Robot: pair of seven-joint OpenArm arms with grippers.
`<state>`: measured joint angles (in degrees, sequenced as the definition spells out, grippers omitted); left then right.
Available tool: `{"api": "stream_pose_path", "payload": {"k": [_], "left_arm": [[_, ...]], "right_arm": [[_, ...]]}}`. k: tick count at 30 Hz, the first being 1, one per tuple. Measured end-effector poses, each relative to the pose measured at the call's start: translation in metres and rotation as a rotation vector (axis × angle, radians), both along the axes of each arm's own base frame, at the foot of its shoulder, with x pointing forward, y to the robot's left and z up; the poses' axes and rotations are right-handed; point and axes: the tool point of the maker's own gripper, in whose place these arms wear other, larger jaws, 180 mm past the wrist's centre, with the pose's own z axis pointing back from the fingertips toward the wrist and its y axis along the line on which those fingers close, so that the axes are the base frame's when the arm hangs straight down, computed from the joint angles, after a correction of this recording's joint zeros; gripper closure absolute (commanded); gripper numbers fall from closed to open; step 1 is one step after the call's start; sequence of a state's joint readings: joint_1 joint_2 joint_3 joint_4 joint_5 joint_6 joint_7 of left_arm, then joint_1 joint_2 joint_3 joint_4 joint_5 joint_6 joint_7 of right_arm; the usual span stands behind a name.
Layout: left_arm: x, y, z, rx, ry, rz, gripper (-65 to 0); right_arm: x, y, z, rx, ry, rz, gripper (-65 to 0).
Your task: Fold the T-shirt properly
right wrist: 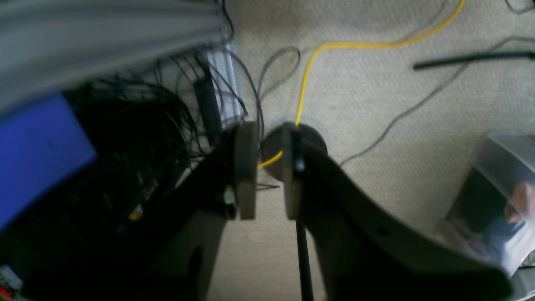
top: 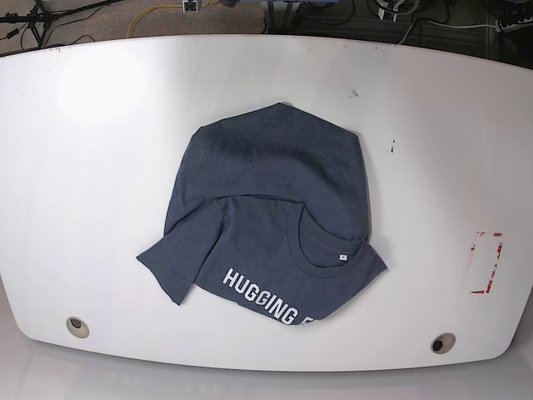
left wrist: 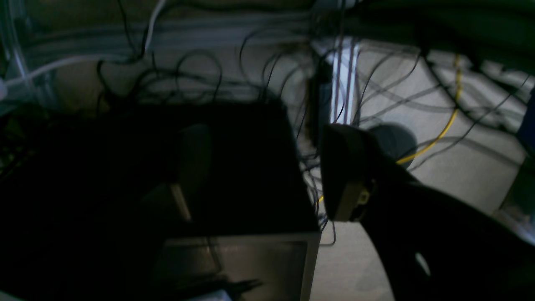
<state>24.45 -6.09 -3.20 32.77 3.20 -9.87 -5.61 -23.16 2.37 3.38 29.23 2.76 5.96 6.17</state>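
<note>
The T-shirt lies crumpled on the white table in the base view. It is dark navy, its upper part folded down over the body. The ribbed neck with a small white tag and the white lettering face the near edge. Neither arm shows in the base view. My left gripper hangs over the floor beside the table, open, its fingers far apart and empty. My right gripper also points at the carpet, with only a narrow empty gap between its pads.
A red mark sits at the table's right side, and round holes lie near its front corners. Below are tangled black cables, a yellow cable, a dark box and a clear plastic bin.
</note>
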Motion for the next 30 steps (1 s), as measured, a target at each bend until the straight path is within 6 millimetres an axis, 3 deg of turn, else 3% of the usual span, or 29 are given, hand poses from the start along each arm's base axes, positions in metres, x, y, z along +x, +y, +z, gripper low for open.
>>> {"api": "stream_pose_path", "payload": {"k": [10, 17, 30], "left_arm": [[-0.009, 0.002, 0.008, 0.004, -0.016, -0.006, -38.6], [-0.015, 0.006, 0.014, 0.012, -0.023, -0.011, -38.6], [-0.019, 0.002, 0.04, 0.011, -0.086, -0.047, -38.4]], "right_arm": [[0.001, -0.002, 0.012, -0.006, -0.059, 0.007, -9.6], [-0.009, -0.002, 0.023, -0.009, -0.064, 0.013, -9.5], [-0.008, -0.002, 0.046, -0.011, -0.13, 0.024, -9.3]]}}
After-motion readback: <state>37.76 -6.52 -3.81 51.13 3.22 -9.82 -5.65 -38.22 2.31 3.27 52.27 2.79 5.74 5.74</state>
